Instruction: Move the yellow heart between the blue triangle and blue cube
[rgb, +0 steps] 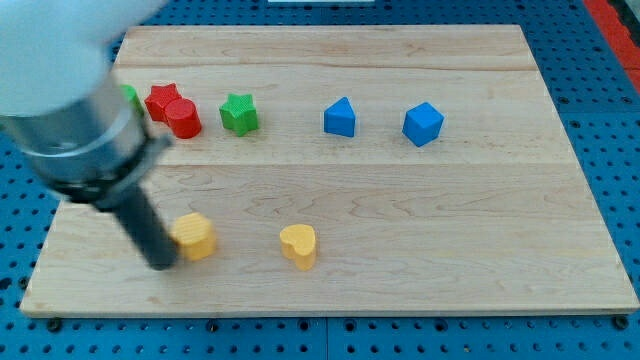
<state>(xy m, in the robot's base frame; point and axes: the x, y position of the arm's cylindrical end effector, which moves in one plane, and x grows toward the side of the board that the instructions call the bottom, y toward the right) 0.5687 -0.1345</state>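
Your yellow heart (298, 245) lay on the desk (420, 230) low in the view, well below and to the view's left of the blue triangle (340, 117) and blue cube (422, 124), which stood apart near the top. A second yellow block (194, 236) sat to its left, touching my tip (162, 262). Above were a green star (238, 113), a red star (161, 99) and a red cylinder (184, 118). You had a gripper here, the rod

Green block (130, 96) half-hidden behind blurred arm (75, 120)
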